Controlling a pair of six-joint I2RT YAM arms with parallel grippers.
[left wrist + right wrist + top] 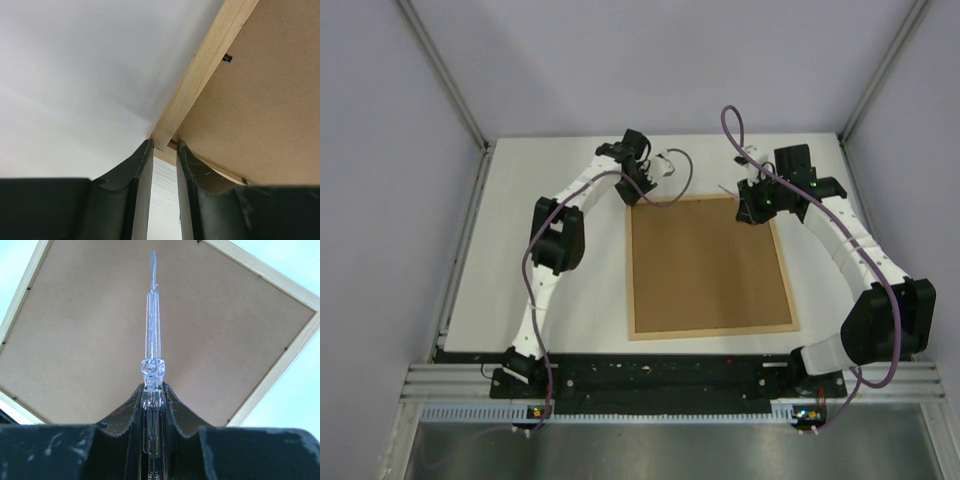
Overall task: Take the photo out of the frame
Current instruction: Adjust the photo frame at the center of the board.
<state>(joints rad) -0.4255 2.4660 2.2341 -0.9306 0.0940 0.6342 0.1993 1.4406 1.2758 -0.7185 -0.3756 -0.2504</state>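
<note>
Frame face-down mid-counter, fibreboard back up; photo unseen, presumably beneath. Right pincer clamps clear-handled flat screwdriver over back. Left pincer tips narrowly parted at frame's far-left corner; grip unclear. Photo likely thin, creasable: lift by edge.

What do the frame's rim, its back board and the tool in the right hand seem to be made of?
The rim looks pale unpainted wood, grain lines visible. The back board: brown fibreboard probably, matte and even. The tool: clear glossy plastic handle, you see through it; flat tip looks metal.
</note>
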